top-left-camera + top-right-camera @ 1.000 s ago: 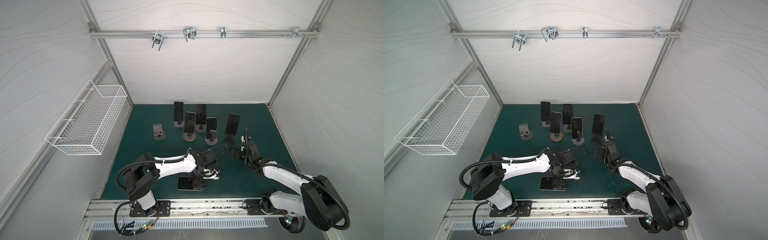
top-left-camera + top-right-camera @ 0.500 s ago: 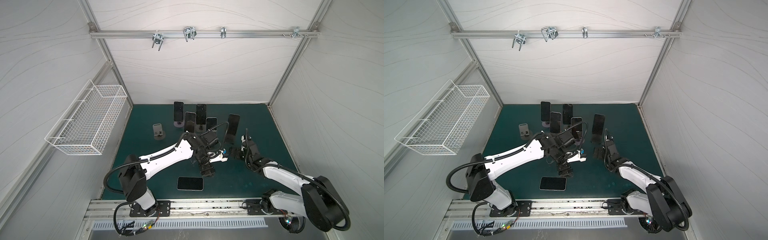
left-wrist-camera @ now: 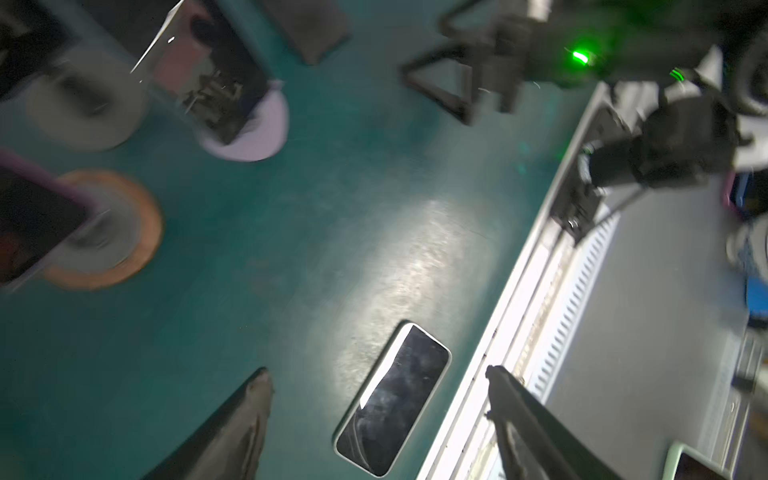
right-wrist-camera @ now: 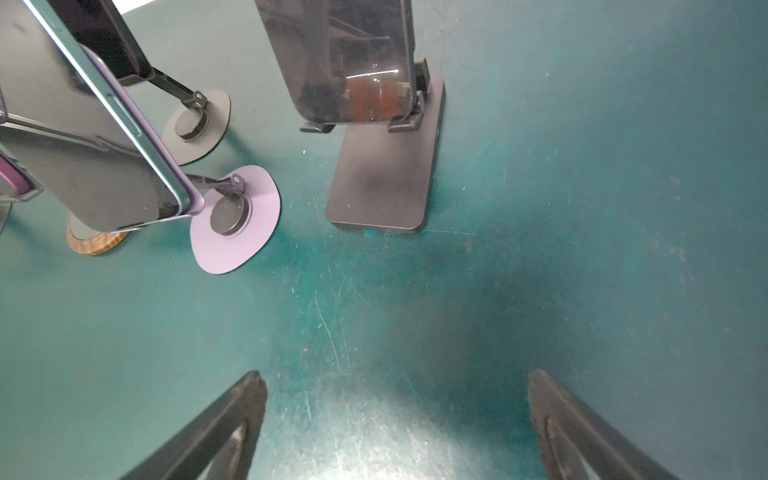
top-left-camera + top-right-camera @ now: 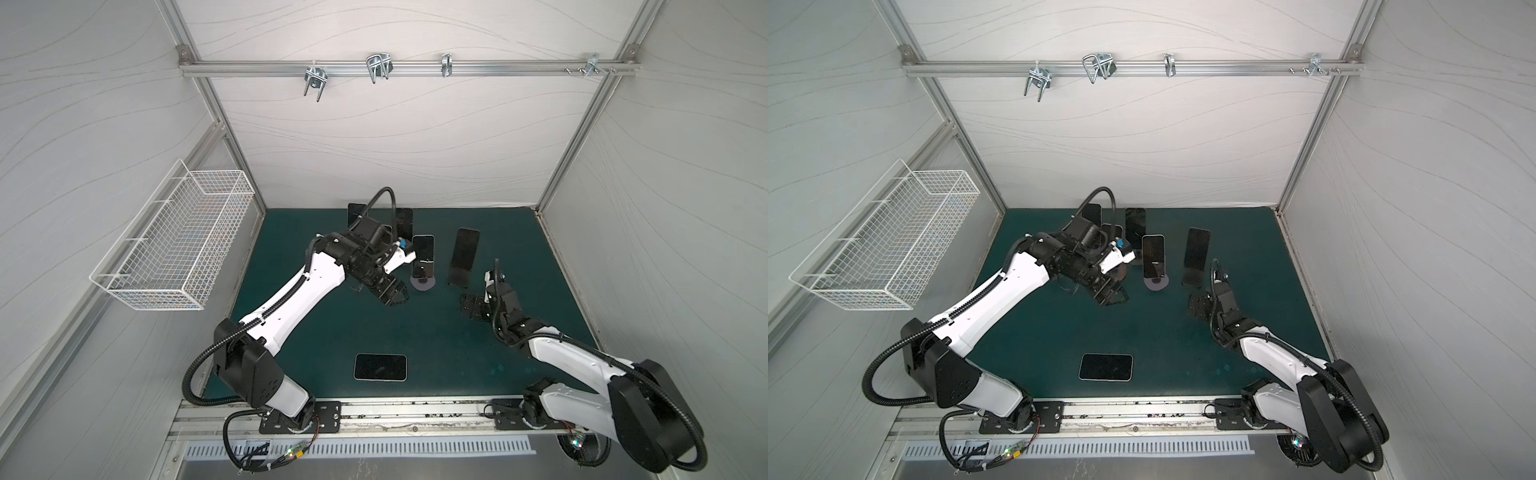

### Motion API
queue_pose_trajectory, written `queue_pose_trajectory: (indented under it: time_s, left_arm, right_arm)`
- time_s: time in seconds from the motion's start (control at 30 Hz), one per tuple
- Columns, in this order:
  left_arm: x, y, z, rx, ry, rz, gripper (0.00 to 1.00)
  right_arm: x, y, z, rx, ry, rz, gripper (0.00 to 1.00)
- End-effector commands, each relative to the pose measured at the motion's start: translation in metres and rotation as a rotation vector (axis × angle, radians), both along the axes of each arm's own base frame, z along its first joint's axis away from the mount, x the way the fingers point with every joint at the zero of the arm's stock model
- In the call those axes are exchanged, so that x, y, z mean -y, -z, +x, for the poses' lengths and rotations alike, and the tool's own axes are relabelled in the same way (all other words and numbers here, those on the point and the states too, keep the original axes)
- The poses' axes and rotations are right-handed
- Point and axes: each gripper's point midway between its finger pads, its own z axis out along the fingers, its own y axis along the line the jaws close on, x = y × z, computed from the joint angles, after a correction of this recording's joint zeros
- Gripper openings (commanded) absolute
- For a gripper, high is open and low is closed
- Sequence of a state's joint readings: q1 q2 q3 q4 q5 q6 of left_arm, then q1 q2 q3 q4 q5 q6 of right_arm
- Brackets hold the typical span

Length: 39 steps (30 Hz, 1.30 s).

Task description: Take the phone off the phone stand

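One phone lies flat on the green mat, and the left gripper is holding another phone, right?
No: the left gripper holds nothing; both top views show its jaws empty above the green mat. One phone does lie flat on that mat.

Robot lab: aluminium-framed white enclosure (image 5: 395,145)

The left arm (image 5: 299,291) hides parts of some rear phones (image 5: 404,220) in both top views. The left wrist view is smeared, blurring the orange-rimmed stand (image 3: 112,241); the right wrist view's edge crops the black phone (image 4: 336,58).
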State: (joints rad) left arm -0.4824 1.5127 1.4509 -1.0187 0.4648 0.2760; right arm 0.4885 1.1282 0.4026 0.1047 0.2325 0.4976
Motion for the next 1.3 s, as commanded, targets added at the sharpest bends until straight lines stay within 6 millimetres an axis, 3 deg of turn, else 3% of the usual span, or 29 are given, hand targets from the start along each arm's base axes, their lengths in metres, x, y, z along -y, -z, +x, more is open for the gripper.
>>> queue_pose_trajectory:
  time_s: [0.0,0.17,0.3,0.5,0.6,0.83,1.07,1.27]
  left_arm:
    - [-0.026,-0.005,0.023,0.007,-0.137,-0.066,0.82]
    - [-0.084,0.015,0.057,0.075,-0.376,-0.069,0.83]
    - [-0.128,0.029,0.071,0.128,-0.514,-0.042,0.84]
    - [-0.191,0.051,0.071,0.157,-0.653,0.038,0.86]
    - [-0.208,0.064,0.066,0.147,-0.680,0.061,0.87]
    - [-0.231,0.099,0.067,0.189,-0.759,0.126,0.99]
    - [-0.239,0.103,0.070,0.239,-0.778,0.103,1.00]
    - [-0.253,0.111,0.073,0.238,-0.837,0.071,1.00]
  right_arm:
    - [0.006,-0.005,0.001,0.026,0.026,0.001,0.99]
    - [0.008,-0.006,0.000,0.030,0.034,0.002,0.99]
    - [0.009,-0.010,0.001,0.025,0.045,-0.006,0.99]
    - [0.014,-0.009,0.008,-0.043,0.093,-0.059,0.99]
    - [0.010,-0.015,0.015,-0.069,0.094,-0.069,0.99]
    - [0.004,-0.057,0.045,-0.086,0.118,-0.137,0.99]
    - [0.002,-0.096,0.072,-0.057,0.133,-0.190,0.99]
    - [0.001,-0.116,0.096,-0.036,0.161,-0.207,0.99]
